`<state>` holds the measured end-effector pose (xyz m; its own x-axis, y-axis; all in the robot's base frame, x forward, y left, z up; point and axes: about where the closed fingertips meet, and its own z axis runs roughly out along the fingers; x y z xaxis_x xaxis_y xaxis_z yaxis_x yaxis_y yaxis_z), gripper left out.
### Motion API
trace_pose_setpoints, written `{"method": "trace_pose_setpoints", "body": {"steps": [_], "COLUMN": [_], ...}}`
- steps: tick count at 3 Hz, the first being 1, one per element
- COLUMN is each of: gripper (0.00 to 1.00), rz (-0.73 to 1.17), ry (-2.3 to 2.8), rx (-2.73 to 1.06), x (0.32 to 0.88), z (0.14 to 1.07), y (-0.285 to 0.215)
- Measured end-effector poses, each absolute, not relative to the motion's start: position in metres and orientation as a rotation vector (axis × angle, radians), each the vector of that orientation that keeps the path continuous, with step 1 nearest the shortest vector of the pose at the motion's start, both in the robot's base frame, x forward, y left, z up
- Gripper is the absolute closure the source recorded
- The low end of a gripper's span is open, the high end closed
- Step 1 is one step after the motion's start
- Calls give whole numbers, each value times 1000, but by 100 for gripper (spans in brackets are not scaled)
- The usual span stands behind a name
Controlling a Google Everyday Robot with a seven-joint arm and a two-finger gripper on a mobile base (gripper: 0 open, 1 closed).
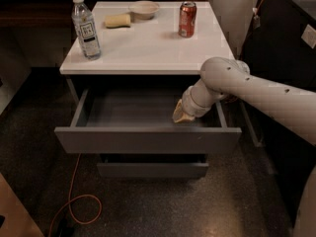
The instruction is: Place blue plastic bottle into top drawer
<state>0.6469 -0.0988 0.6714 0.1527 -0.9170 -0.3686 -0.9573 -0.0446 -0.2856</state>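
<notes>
The blue plastic bottle [85, 27] stands upright near the left front corner of the white cabinet top; it has a white cap and a dark-and-white label. The top drawer [148, 138] is pulled out, and what shows of its grey interior holds only the gripper. My gripper [182, 113] hangs inside the drawer near its right side, far from the bottle. The white arm comes in from the right.
A red soda can [187, 19], a pale bowl [144, 8] and a yellowish sponge [118, 20] sit at the back of the white top [148, 48]. A lower drawer [152, 169] sticks out slightly. An orange cable [74, 201] loops on the floor at front left.
</notes>
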Motion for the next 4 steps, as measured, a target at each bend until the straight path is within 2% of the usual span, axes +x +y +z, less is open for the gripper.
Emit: {"method": "trace_pose_setpoints", "body": {"steps": [4], "gripper": [100], "rz": [177], "ry": [1956], "rx": [-1951], "x": [576], "z": [679], "y": [-84]}}
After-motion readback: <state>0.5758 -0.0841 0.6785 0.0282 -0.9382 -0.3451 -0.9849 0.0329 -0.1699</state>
